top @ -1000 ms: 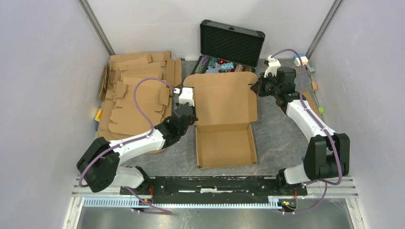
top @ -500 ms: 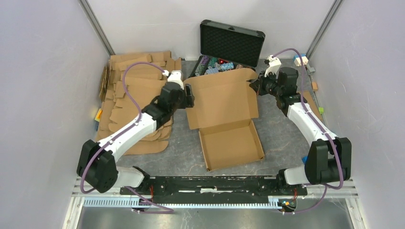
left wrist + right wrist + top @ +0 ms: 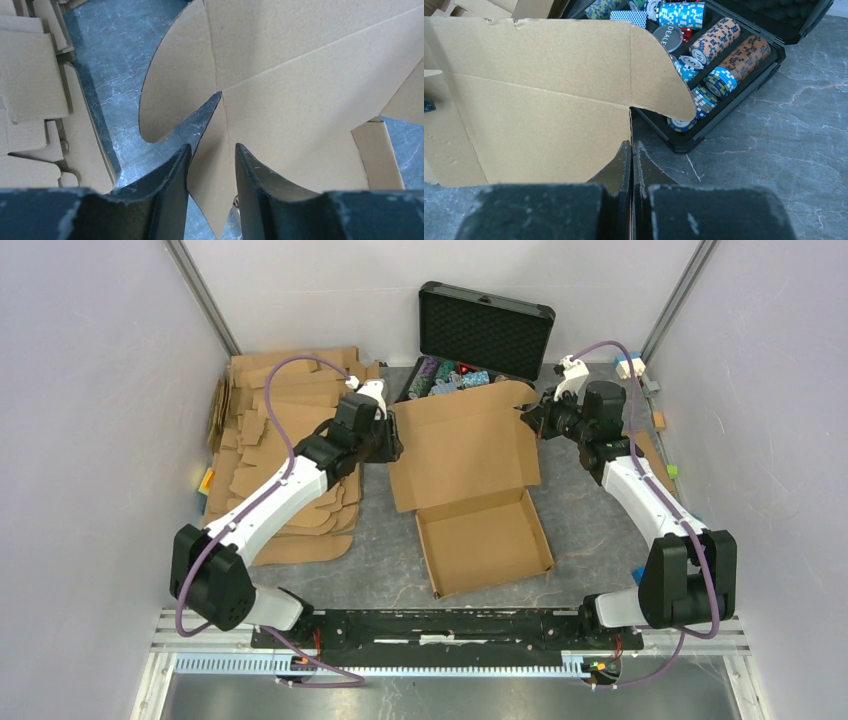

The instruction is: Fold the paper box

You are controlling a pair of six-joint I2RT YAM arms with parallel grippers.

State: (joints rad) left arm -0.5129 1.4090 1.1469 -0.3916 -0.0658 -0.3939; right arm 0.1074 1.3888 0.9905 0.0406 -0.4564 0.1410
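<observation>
The paper box (image 3: 470, 455) lies mid-table, its shallow tray (image 3: 487, 545) nearest me and its wide lid panel tilted up toward the black case. My left gripper (image 3: 392, 435) is at the lid's left edge. In the left wrist view its jaws (image 3: 211, 165) stand apart around a pointed cardboard flap (image 3: 215, 145), without pinching it. My right gripper (image 3: 530, 422) is at the lid's right edge, below the rounded ear (image 3: 659, 85). Its jaws (image 3: 632, 150) are pressed together on that edge of the lid (image 3: 534, 115).
An open black case (image 3: 487, 328) with rows of poker chips (image 3: 724, 40) stands just behind the lid, partly covered by it. A pile of flat cardboard sheets (image 3: 285, 440) fills the left side. Small bits (image 3: 630, 367) lie at the far right wall.
My left gripper has let go, opened and moved up along the lid's left edge toward the far corner. The box has swung, its tray end shifting right. The right gripper has barely moved.
</observation>
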